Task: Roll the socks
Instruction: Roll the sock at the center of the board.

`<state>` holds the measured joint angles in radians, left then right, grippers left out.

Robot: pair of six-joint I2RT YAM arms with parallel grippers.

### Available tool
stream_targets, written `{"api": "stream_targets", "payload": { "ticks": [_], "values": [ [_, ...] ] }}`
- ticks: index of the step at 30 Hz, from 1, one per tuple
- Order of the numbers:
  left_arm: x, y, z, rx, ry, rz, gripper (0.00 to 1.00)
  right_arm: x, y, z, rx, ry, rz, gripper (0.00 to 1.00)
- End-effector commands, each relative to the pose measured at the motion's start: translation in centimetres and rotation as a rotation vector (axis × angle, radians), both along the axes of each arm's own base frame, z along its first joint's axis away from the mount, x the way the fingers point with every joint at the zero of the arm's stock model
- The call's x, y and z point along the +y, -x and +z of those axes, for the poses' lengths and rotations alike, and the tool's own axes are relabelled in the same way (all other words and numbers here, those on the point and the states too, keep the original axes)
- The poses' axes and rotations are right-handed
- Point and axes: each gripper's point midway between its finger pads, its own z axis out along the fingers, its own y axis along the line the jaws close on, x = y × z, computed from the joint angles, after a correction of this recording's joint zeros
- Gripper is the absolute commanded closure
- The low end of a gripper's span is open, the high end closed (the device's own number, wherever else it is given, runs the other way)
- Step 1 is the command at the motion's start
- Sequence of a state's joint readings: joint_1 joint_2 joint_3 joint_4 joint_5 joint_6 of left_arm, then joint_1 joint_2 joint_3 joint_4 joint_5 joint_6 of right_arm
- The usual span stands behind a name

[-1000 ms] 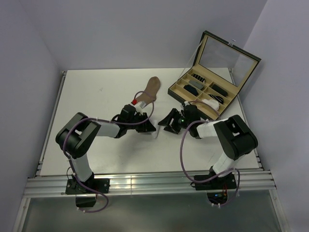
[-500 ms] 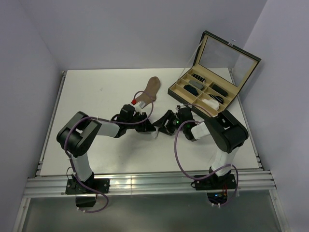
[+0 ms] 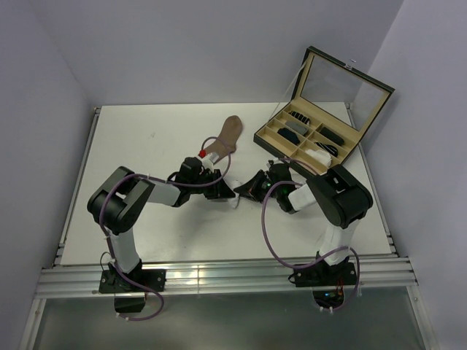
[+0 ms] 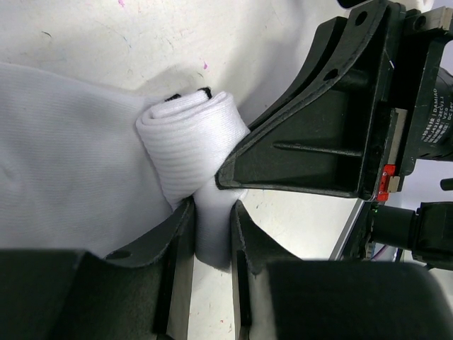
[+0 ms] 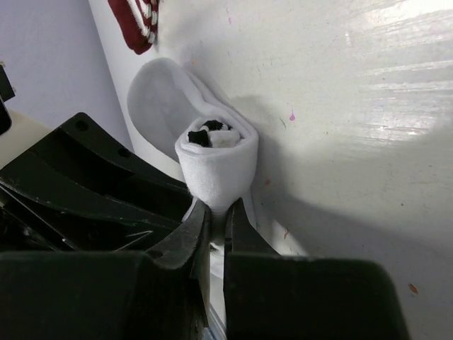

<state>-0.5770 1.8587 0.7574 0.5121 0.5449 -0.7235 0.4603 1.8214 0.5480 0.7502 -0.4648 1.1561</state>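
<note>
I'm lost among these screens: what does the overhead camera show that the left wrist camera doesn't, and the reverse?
Only overhead: the tan-brown sock lying flat, and the open case of compartments. Only the left wrist: the white sock seen close, its end rolled up, with fabric pinched in the left tool. Both: that white sock, with the right tool close against it.

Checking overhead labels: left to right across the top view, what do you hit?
Order: left gripper → white sock, pinched by both → right gripper → open compartment box. Left out: tan sock, overlapping the grippers' span.
</note>
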Motion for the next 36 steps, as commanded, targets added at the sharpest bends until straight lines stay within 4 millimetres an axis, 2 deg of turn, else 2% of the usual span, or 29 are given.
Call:
{"api": "stream_targets", "payload": {
  "ticks": [1, 2, 4, 5, 7, 8, 11, 12, 13, 14, 15, 17, 18, 20, 22, 23, 29, 32, 36],
  "values": [
    [2.4, 4.2, -5.8, 0.182, -0.174, -0.021, 0.87, -0.3, 0.3, -0.2, -0.013, 0.051, 0.003, 1.00],
    [2.4, 3.9, -5.1, 0.162, -0.170, -0.018, 0.79, -0.4, 0.2, -0.1, -0.018, 0.063, 0.000, 1.00],
    [2.8, 3.4, -4.7, 0.128, -0.192, 0.006, 0.71, -0.6, 0.3, 0.1, -0.014, 0.084, -0.001, 1.00],
    [3.0, 3.3, -4.4, 0.123, -0.204, 0.017, 0.64, -0.7, 0.3, 0.1, -0.013, 0.091, -0.001, 1.00],
    [3.3, 2.3, -2.9, 0.043, -0.230, 0.059, 0.55, -1.0, 0.4, -0.1, 0.004, 0.120, -0.004, 1.00],
    [3.6, 2.4, -2.7, 0.036, -0.257, 0.071, 0.47, -1.0, 0.4, 0.1, 0.003, 0.123, -0.004, 1.00],
    [4.0, 0.8, 0.1, -0.103, -0.317, 0.149, 0.35, -1.1, 0.5, 0.3, 0.018, 0.135, -0.009, 1.00],
    [3.7, 1.5, 0.3, -0.130, -0.353, 0.133, 0.34, -1.0, 0.5, 0.3, 0.020, 0.138, -0.008, 1.00],
    [4.2, 0.5, 0.8, -0.182, -0.402, 0.191, 0.30, -1.2, 0.6, 0.1, 0.037, 0.149, -0.010, 1.00],
    [4.1, 0.4, 1.9, -0.226, -0.412, 0.207, 0.29, -1.2, 0.7, 0.0, 0.043, 0.156, -0.012, 1.00],
    [3.5, 1.3, 2.2, -0.269, -0.444, 0.184, 0.28, -1.2, 0.5, 0.2, 0.041, 0.156, -0.014, 1.00],
    [4.0, 0.5, 3.9, -0.383, -0.504, 0.264, 0.27, -1.1, 0.6, 0.1, 0.052, 0.164, -0.009, 1.00],
    [3.2, 1.4, 4.5, -0.450, -0.531, 0.238, 0.27, -1.1, 0.7, 0.1, 0.057, 0.167, -0.006, 1.00],
    [3.4, 1.1, 5.9, -0.555, -0.568, 0.294, 0.26, -0.9, 0.8, 0.0, 0.067, 0.167, 0.002, 1.00],
    [2.2, 2.0, 6.9, -0.650, -0.580, 0.264, 0.25, -0.8, 0.8, 0.1, 0.068, 0.166, 0.006, 1.00],
    [2.3, 1.9, 7.1, -0.683, -0.603, 0.274, 0.25, -0.7, 0.9, 0.0, 0.073, 0.164, 0.009, 1.00],
    [-0.3, 2.7, 7.5, -0.852, -0.664, 0.186, 0.22, -0.3, 0.8, 0.3, 0.073, 0.154, 0.022, 1.00],
    [-1.0, 2.9, 6.3, -0.908, -0.741, 0.146, 0.22, -0.1, 0.9, 0.4, 0.071, 0.152, 0.028, 1.00],
    [-2.2, 2.9, 5.8, -0.952, -0.783, 0.112, 0.23, -0.1, 0.9, 0.4, 0.074, 0.153, 0.029, 1.00]
  ]
}}
